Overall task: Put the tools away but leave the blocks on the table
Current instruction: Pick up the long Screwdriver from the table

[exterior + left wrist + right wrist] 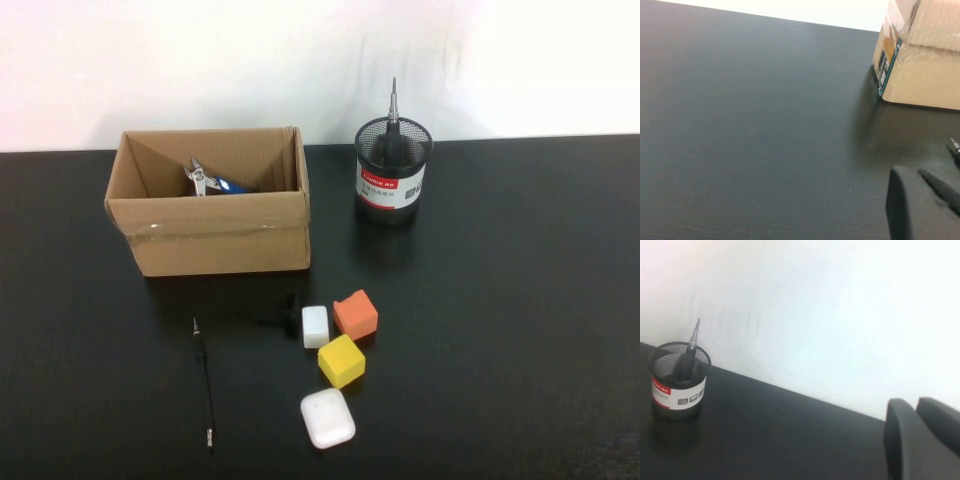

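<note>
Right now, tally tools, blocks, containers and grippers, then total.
Tools: 3 (pliers, screwdriver, thin driver)
Blocks: 3 (white, orange, yellow)
Containers: 2 (cardboard box, mesh cup)
Grippers: 2 (left gripper near box, right gripper facing cup, both shut)
Total: 10

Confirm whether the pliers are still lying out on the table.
No: the pliers lie inside the cardboard box, not on the table.

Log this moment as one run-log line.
pliers: in box | screwdriver: in mesh cup | thin driver: on table | left gripper: shut | right gripper: shut
</note>
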`<state>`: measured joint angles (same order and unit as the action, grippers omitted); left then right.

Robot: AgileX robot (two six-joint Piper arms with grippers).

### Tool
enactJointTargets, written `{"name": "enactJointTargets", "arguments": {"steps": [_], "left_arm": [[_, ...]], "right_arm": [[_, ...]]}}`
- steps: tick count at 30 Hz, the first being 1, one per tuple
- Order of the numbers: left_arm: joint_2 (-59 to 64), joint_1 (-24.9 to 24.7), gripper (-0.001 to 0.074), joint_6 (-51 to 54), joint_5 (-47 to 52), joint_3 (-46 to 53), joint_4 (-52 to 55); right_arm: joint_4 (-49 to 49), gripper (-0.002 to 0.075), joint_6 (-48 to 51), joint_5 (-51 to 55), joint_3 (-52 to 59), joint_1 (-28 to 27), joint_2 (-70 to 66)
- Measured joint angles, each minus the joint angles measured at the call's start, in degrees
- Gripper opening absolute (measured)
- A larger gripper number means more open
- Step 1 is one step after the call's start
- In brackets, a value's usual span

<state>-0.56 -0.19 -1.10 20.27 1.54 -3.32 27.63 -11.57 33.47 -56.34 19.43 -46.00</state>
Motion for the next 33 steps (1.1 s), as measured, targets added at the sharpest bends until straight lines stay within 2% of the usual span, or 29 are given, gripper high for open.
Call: {"name": "enactJointTargets", "arguments": {"steps": [8, 22, 27, 33], "left_arm": [[0.0, 0.0, -0.0004, 0.0, 0.0, 0.0, 0.0], [0.0, 0.0, -0.0004, 0.0, 0.0, 0.0, 0.0], [0.0, 0.0, -0.0004, 0.0, 0.0, 0.0, 0.0], [0.0, 0.0, -0.0004, 0.0, 0.0, 0.0, 0.0]], "right_arm": [[2.0, -0.0004, -2.4, -1.4, 5.0, -2.4, 5.4], [2.6, -0.0004, -19.0, -12.9, 45.6, -5.3, 38.3], [2.6, -0.0004, -30.4, -13.1, 54.7, -8.4, 45.1], [2.6, -0.0004, -31.9, -13.1, 57.8, -9.3, 46.4]]}}
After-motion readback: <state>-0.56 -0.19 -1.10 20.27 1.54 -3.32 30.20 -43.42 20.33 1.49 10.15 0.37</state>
